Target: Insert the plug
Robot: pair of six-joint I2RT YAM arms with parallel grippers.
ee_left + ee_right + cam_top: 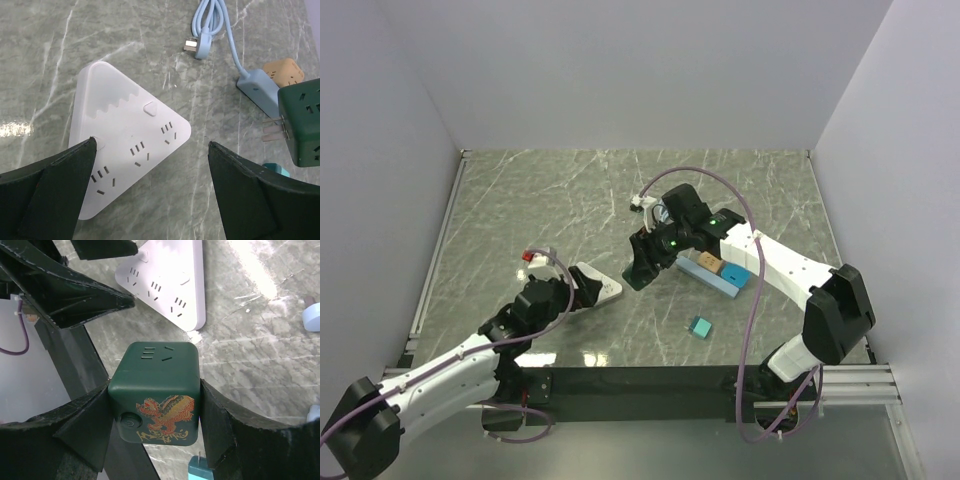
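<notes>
Grey-green marbled stone covers the desk, with plain white walls on three sides. Two arms reach over it, each with one claw. On the desk lie one white triangular power strip, one pale blue power strip carrying one beige cube and one bright blue cube, one small teal block, and one pale blue cord plug. One green cube plug is the held thing: dark green with rounded edges, slots on its faces, a round button, and a red-and-gold dragon above gold lettering. The right claw is clamped on two opposite sides of it, near the white strip's corner but apart from it. The left claw stands wide apart over the white strip, gripping nothing. Only the left wrist view shows the cube's two flat metal prongs, pointing toward the white strip; only the right wrist view shows the dragon; in the overhead view the cube cannot be told from the right claw's dark body
</notes>
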